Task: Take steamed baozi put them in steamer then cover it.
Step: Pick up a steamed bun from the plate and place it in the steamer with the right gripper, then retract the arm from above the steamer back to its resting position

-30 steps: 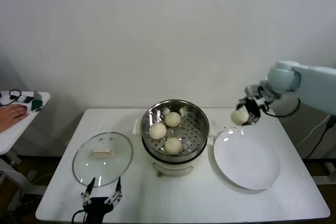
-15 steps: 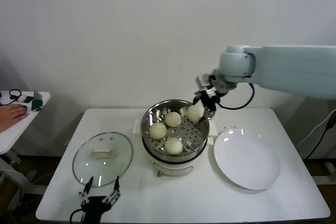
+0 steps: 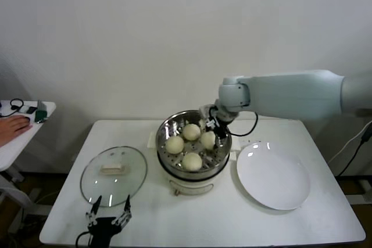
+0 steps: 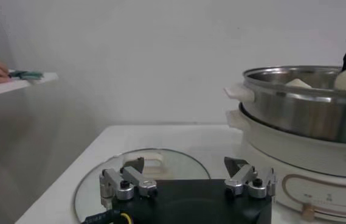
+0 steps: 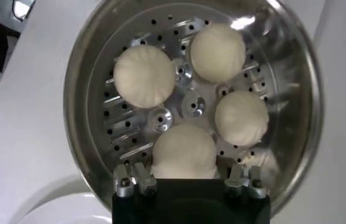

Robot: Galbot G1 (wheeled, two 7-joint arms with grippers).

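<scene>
The steamer (image 3: 164, 129) stands mid-table, a shiny perforated basket on a cream pot base. Three steamed baozi (image 3: 191, 132) (image 3: 174, 144) (image 3: 192, 161) lie on its floor. My right gripper (image 3: 210, 136) reaches down inside the basket's right side, shut on a fourth baozi (image 3: 208, 140). The right wrist view shows that bun (image 5: 183, 152) between the fingers, low over the perforated floor, and the other three (image 5: 144, 76) (image 5: 217, 53) (image 5: 241, 118) beyond it. My left gripper (image 3: 108, 207) hovers open and empty at the table's front left, near the glass lid (image 3: 113, 169).
An empty white plate (image 3: 273, 175) lies right of the steamer. The lid (image 4: 160, 164) rests flat just ahead of the left gripper (image 4: 188, 173), and the steamer wall (image 4: 300, 109) rises to the right of it. A side table (image 3: 17, 143) with a person's hand (image 3: 14, 125) stands at far left.
My right arm swung left from above the plate's far edge, carrying the baozi over the steamer rim and down into the basket. The left arm stayed where it was.
</scene>
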